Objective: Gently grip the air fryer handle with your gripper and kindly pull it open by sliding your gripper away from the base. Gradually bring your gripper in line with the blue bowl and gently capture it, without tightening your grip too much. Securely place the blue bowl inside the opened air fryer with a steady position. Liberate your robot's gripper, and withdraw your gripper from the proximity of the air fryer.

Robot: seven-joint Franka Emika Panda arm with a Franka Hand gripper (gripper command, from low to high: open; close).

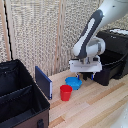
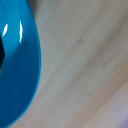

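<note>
1. Nearest the exterior camera, a black fabric case [image 1: 20,97] with open compartments filled the exterior view's lower left corner, its rim close to the front edge of the wooden tabletop [image 1: 95,107].
2. Beside the case leaned a dark blue flat panel [image 1: 43,81], and just beyond it stood a red cup [image 1: 65,92].
3. The stretch of tabletop toward the exterior view's right held nothing, leaving room there.
4. The blue bowl [image 1: 74,82] sat just behind the red cup, nearly touching it; in the wrist view its curved rim [image 2: 20,65] lay against bare wood.
5. The pincer [image 1: 86,76] hung right at the bowl's far edge; its fingers were wide apart.
6. Farthest back, the air fryer [image 1: 112,55] stood at the exterior view's right edge, just behind the arm.
</note>
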